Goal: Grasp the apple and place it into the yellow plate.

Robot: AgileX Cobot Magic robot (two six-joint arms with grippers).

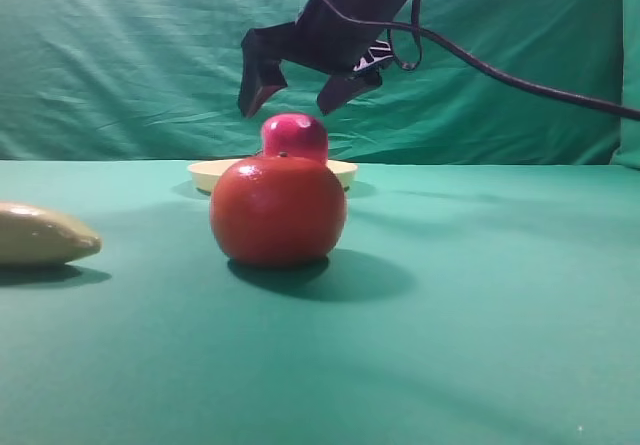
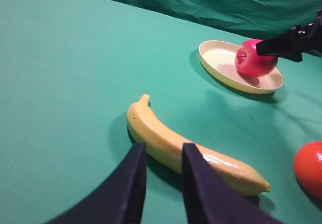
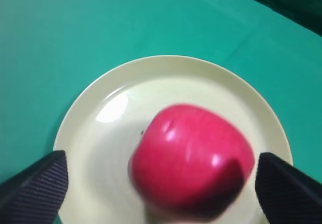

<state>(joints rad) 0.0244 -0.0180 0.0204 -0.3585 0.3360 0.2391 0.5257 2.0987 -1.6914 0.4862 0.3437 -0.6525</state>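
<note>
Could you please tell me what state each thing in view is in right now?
apple: resting in the yellow plate, released, clear of both fingers.
yellow plate: flat on the table, holding the apple.
right pincer: open, above the apple, empty.
left pincer: fingers apart, empty, above the banana.
banana: lying on its side on the cloth.
red fruit: sitting on the cloth in front of the plate, untouched.
</note>
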